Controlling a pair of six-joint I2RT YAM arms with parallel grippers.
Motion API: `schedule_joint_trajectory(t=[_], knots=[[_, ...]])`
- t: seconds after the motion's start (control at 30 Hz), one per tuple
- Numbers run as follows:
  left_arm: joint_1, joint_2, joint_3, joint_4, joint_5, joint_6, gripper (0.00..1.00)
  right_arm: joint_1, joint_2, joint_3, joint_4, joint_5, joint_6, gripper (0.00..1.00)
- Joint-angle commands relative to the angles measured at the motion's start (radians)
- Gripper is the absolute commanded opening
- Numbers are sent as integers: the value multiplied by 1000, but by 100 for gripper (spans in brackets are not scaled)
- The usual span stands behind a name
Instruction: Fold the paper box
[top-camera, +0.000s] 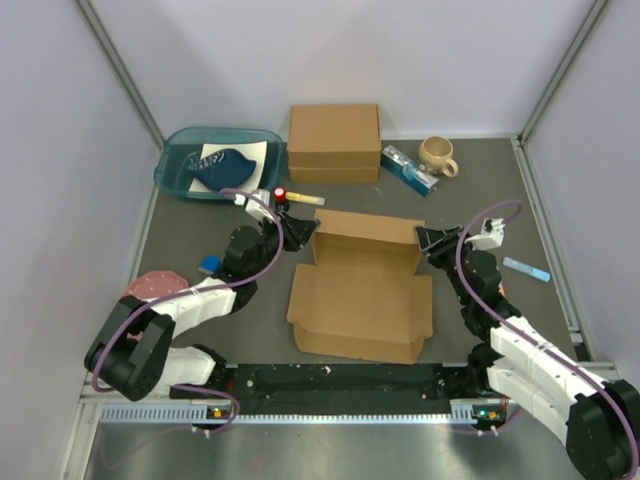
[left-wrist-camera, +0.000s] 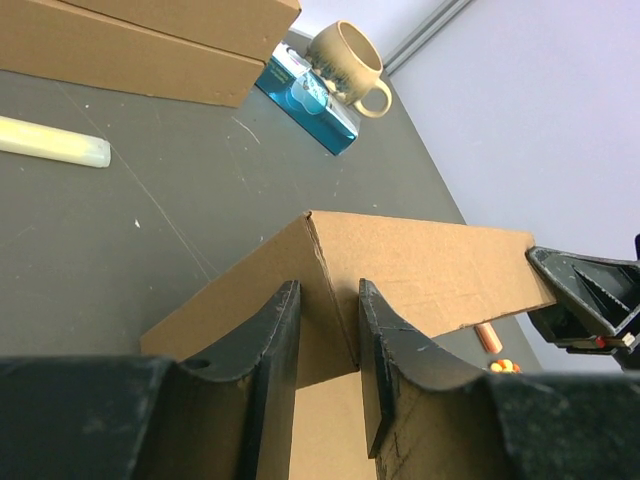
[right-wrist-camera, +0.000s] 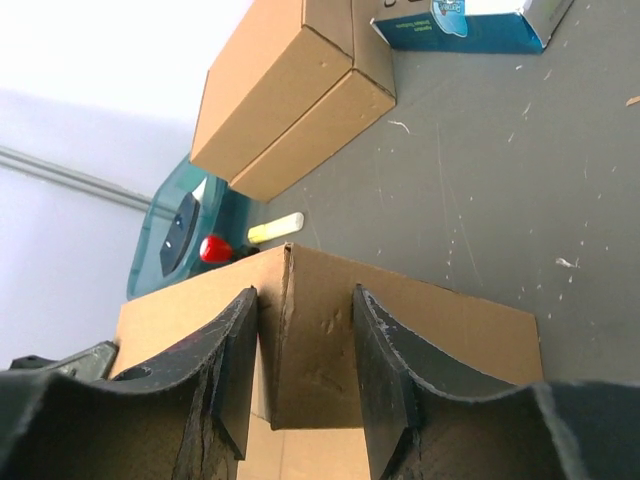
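Note:
The paper box lies mid-table, a brown die-cut sheet with its back wall raised and its front flaps flat. My left gripper is at the back-left corner of that wall. In the left wrist view its fingers straddle the folded corner of the paper box and are closed on it. My right gripper is at the back-right corner. In the right wrist view its jaws clamp the creased corner of the paper box in the same way.
A thicker closed cardboard box stands at the back, with a teal bin to its left. A blue carton and a mug sit back right. A yellow stick, a pink disc and a light-blue piece lie around.

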Motion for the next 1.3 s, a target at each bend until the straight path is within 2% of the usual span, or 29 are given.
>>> schedule_joint_trajectory(t=[0.0, 0.2, 0.3, 0.47, 0.53, 0.67, 0.9, 1.0, 1.27], knots=[[-34, 116, -107, -335, -3, 37, 17, 33, 90, -120, -376, -69, 1, 37], [-39, 131, -133, -305, -5, 22, 15, 36, 76, -107, -391, -68, 2, 37], [-39, 86, -115, -342, -20, 34, 16, 36, 13, -75, -472, -57, -11, 41], [-37, -30, -35, -497, -69, 62, 27, 35, -107, 60, -609, -2, -85, 59], [-37, -65, 14, -547, -95, 67, 29, 35, -114, 119, -656, 23, -129, 65], [-37, -86, 75, -600, -118, 83, 35, 35, -102, 184, -701, 38, -165, 69], [-37, -102, 173, -687, -166, 117, 55, 35, -121, 244, -735, 43, -206, 72], [-36, -120, 199, -715, -189, 123, 59, 35, -130, 290, -758, 50, -261, 75], [-20, -235, 268, -793, -273, 148, 72, 36, -131, 524, -854, 72, -448, 80]])
